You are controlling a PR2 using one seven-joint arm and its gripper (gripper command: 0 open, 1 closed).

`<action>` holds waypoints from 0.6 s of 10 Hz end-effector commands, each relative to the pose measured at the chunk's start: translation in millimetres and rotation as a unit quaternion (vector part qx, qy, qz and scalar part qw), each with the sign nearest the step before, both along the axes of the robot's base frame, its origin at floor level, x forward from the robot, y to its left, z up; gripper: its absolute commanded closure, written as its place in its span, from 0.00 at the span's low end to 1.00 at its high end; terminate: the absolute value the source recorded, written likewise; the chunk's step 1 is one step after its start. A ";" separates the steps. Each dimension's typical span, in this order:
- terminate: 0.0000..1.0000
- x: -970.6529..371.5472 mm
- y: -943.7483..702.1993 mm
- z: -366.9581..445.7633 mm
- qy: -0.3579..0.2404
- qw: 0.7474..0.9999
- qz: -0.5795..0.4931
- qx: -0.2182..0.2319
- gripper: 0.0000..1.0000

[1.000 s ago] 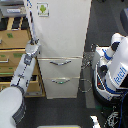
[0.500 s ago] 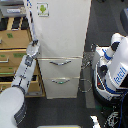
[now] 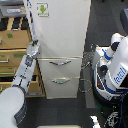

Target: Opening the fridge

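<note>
White enamel covers the tall fridge (image 3: pixel 62 45), which stands in the middle of the exterior view and runs from the top edge down to the dark floor (image 3: pixel 65 110). It has one large upper door and two lower drawers, so three fronts in all. Each drawer carries one curved silver handle: the upper drawer handle (image 3: pixel 61 63) and the lower drawer handle (image 3: pixel 61 80), two together. One long vertical handle (image 3: pixel 31 22) runs along the door's edge on the exterior view's left. One green-and-white sticker (image 3: pixel 43 9) sits near the top of the door; it shows a green mark on a pale square, but any writing on it is too small to read. One white robot arm (image 3: pixel 22 75) rises from the lower left of the view, and its gripper (image 3: pixel 33 48) sits at the fridge's left edge, just at the lower end of the long handle; whether its fingers are apart or closed cannot be told at this size. One tan wooden drawer cabinet (image 3: pixel 12 52) stands behind the arm, to the left of the fridge. One white-and-blue robot body (image 3: pixel 114 67) stands on the exterior view's right, near the fridge but apart from it, with blue lettering on its side that cannot be made out.
</note>
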State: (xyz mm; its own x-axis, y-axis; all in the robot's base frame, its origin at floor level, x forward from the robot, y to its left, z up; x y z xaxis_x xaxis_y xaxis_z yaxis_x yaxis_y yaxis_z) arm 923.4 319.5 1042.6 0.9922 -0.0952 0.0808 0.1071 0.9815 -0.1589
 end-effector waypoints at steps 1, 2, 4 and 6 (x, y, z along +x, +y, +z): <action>0.00 -128.9 -56.9 10.2 0.018 0.990 -0.139 0.012 1.00; 0.00 -164.8 -70.8 21.5 0.016 0.987 -0.157 0.019 1.00; 0.00 -202.6 -90.7 35.0 0.010 0.984 -0.175 0.018 1.00; 0.00 -325.9 -152.4 96.0 -0.003 0.959 -0.281 0.024 1.00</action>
State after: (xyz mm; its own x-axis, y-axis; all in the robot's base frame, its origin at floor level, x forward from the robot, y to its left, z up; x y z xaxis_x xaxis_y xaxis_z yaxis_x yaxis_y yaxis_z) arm 854.0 289.2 1051.9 0.9642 -0.2469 0.0964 0.2596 0.9532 -0.1549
